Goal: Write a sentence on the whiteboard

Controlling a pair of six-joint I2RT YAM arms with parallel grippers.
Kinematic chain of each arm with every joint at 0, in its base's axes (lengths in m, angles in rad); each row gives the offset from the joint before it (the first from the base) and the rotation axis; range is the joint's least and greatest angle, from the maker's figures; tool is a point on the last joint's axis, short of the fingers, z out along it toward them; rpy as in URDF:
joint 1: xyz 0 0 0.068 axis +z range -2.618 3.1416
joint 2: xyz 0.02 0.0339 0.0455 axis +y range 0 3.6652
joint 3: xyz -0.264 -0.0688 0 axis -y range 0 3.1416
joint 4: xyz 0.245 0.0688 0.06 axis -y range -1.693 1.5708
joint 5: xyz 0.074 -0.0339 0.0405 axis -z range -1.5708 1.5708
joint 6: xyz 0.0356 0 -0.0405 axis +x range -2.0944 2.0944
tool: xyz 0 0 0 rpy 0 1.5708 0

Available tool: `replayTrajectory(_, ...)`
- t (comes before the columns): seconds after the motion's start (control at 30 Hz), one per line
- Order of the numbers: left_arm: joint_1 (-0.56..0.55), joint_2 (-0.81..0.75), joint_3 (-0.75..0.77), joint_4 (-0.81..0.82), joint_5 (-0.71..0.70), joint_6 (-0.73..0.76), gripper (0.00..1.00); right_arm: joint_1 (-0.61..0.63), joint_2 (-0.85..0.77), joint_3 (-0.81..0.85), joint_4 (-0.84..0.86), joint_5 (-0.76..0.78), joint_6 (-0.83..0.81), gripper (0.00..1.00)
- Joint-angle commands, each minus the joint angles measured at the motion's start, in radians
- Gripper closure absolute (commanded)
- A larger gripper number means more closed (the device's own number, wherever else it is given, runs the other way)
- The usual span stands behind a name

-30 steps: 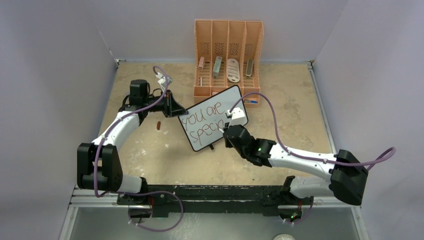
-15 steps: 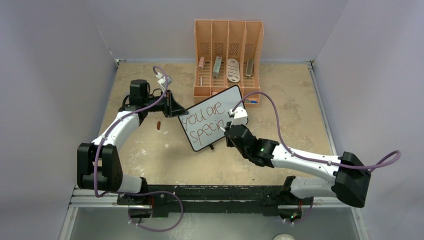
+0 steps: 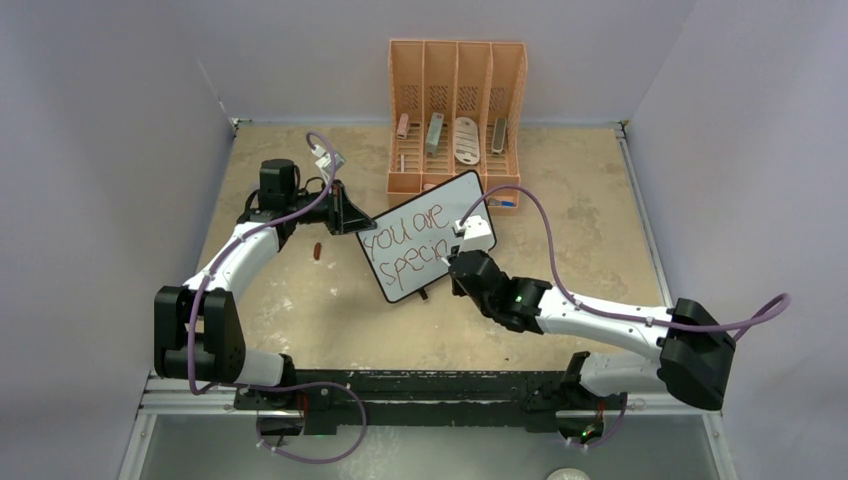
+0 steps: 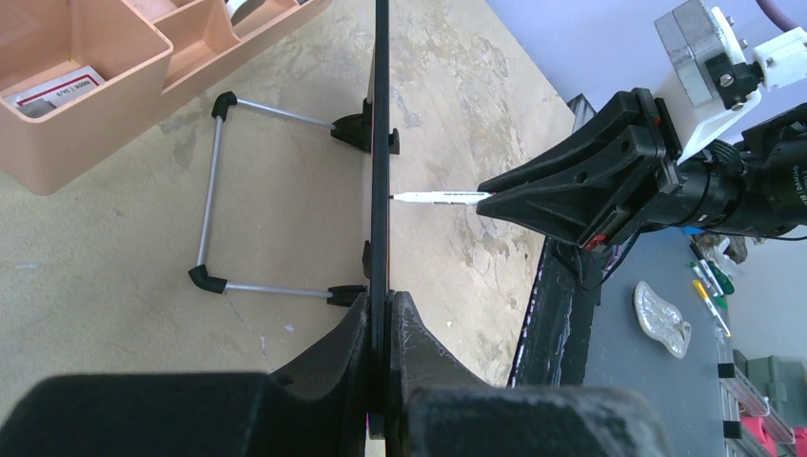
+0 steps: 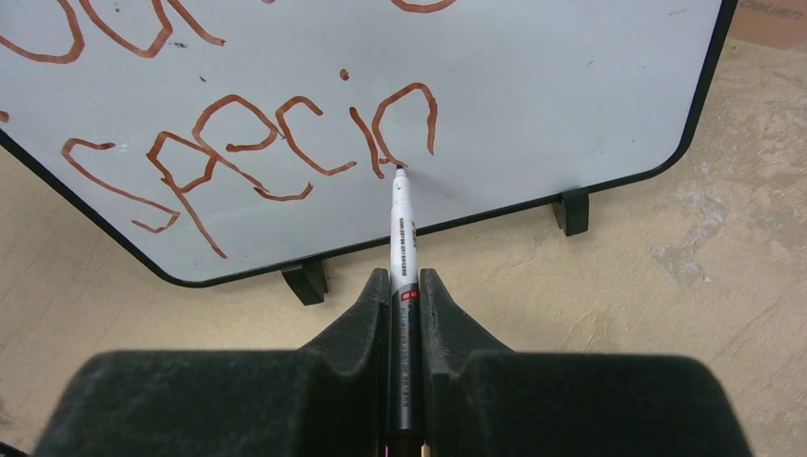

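- The whiteboard (image 3: 455, 195) is stood upright on the table (image 3: 300, 310), just in front of the orange organizer (image 3: 456, 60) and turned at an angle to it.
- It is propped from behind by a wire stand (image 4: 214, 190).
- The left gripper (image 4: 381, 309) is clamped tight on the board's left edge, with the thin black frame pinched between its fingers.
- The right gripper (image 5: 404, 286) is closed on a white marker (image 5: 403, 238), which is held pointing at the board's face.
- The marker's tip is pressed against the board at the foot of the last stroke.
- The sentence (image 3: 408, 245) is written in red-brown letters on two lines: "you are" above, then "speci" followed by an arch-shaped stroke.
- A small reddish-brown item (image 3: 317, 250) is seen on the table to the left of the board; what it is cannot be told.
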Motion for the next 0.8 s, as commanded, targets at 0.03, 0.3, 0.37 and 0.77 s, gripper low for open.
replayTrajectory(0.03,-0.009,-0.016,0.029,-0.005,0.009,0.027,1.00,-0.005,0.011,-0.002,0.033,0.025,0.001,1.00)
replayTrajectory(0.3,-0.009,-0.017,0.029,-0.005,0.008,0.028,1.00,-0.010,0.017,0.004,0.027,0.074,0.007,1.00)
replayTrajectory(0.37,-0.009,-0.016,0.028,-0.006,0.009,0.028,1.00,-0.012,0.016,0.004,0.019,0.087,0.017,1.00)
replayTrajectory(0.77,-0.009,-0.016,0.029,-0.005,0.008,0.028,1.00,-0.019,-0.015,0.005,0.034,0.111,0.016,1.00)
